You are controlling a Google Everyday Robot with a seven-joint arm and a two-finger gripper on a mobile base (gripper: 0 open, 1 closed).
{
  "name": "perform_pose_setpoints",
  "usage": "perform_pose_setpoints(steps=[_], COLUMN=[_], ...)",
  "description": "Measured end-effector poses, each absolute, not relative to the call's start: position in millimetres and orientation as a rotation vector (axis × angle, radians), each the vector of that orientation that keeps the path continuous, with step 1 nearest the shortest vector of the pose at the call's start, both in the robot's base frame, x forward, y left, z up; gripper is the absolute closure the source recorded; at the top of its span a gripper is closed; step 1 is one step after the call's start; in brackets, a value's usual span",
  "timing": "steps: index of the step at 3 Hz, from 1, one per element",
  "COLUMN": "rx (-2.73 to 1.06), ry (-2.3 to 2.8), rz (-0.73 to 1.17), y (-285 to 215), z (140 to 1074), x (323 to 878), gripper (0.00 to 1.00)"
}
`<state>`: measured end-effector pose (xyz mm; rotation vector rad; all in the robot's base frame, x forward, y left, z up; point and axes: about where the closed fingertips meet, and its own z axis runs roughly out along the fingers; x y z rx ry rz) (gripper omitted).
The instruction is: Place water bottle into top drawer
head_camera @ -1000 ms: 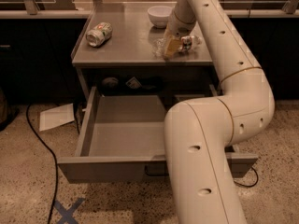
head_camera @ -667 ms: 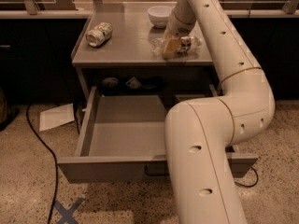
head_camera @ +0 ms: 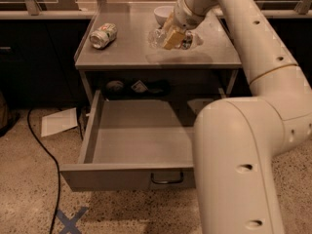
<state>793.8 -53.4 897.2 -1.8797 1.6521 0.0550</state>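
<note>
Setting: grey metal stand (head_camera: 122,52) on a speckled floor, its worktop holding a green-and-white can (head_camera: 103,35) at left and a white bowl (head_camera: 162,14) at the back.
Water bottle (head_camera: 155,37): held in the gripper above the worktop's right half, just in front of the bowl. It is clear and crinkled, so likely light, thin-walled and apt to buckle or slip under a hard squeeze.
Where to hold: across the mid-body near the label band, probably the stiffest part.
Gripper (head_camera: 173,37): down over the bottle's middle, bottle showing on either side — closed on it and holding it.
Top drawer (head_camera: 107,177): pulled out below the worktop — well apart from the bottle.
</note>
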Motion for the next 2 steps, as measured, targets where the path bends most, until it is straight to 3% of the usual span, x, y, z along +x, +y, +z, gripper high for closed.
perform_pose_setpoints(steps=[2], rx=[-1.771], ry=[1.551], rz=[0.212], y=[-36.4], z=[946.9], x=[711.5], gripper=[1.0])
